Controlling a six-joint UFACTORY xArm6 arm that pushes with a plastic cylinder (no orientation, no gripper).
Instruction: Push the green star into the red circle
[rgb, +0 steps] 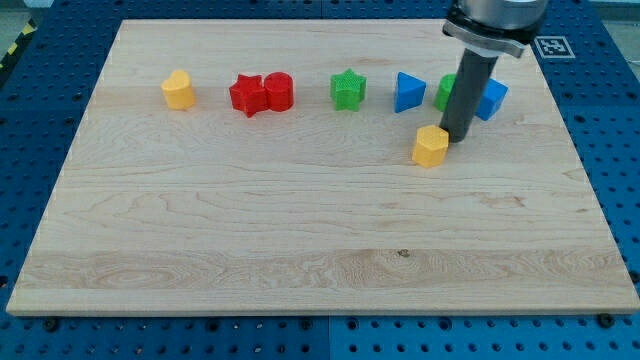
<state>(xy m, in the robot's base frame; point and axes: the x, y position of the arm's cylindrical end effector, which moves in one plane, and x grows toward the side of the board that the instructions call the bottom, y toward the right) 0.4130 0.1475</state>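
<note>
One green star (347, 89) well left of my tip (457, 137), red circle (279, 91) further left, no claw fitted.

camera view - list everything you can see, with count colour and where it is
heart-like block: 1, yellow, upper left of the board
red star: 1, red, right of it, touching the red circle
red circle: 1, red, against the star's right side
green star: 1, green, upper middle, apart from the red pair
triangle-like block: 1, blue, right of the green star
green block: 1, green, partly hidden behind the rod, shape unclear
blue block: 1, blue, right of the rod
yellow block: 1, yellow, below that row
board: 1, pale wood
my tip: 1, dark, beside the yellow block's upper right
</note>
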